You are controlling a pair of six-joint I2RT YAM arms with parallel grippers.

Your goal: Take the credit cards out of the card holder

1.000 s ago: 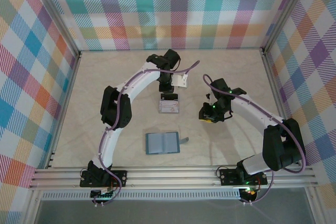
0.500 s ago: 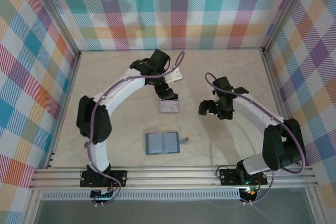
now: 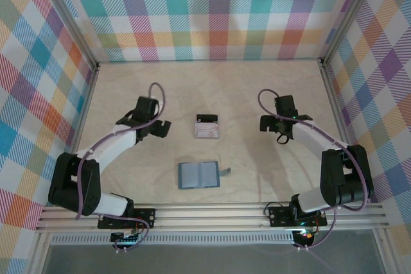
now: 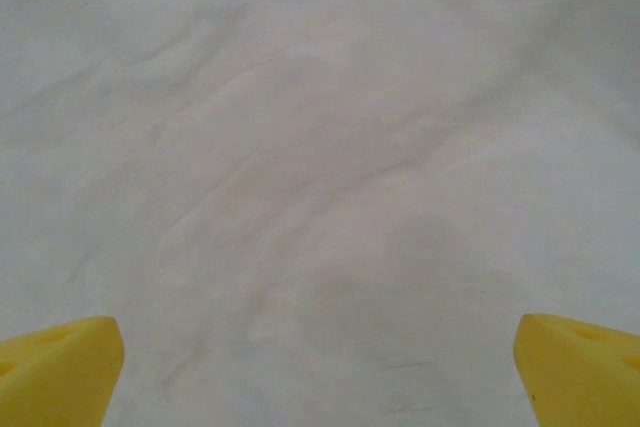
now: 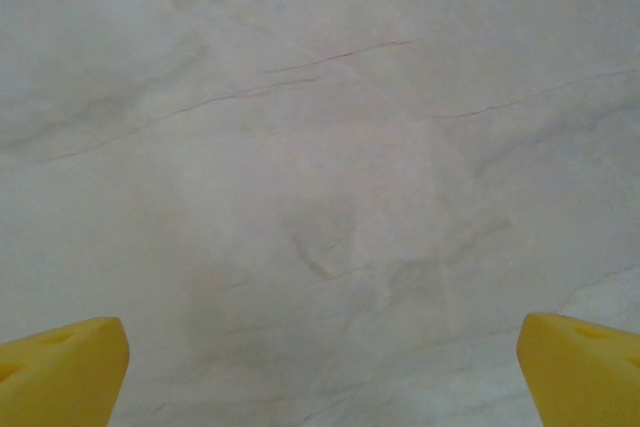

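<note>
credit cards [image 3: 207, 127] in small stack on table [image 3: 257, 81], black band at far edge, just beyond card holder [image 3: 199, 175], not touching it. card holder open flat, slate inside up, clasp tab at right; no card seen in it, pockets too small to be sure. just changed: left gripper [image 3: 160, 128] swung away left off stack, right gripper [image 3: 268, 123] drew back right; both jaws went from near closed to wide apart, nothing between yellow pads [image 4: 60, 367]. judgement: cards released, task looks done.
</note>
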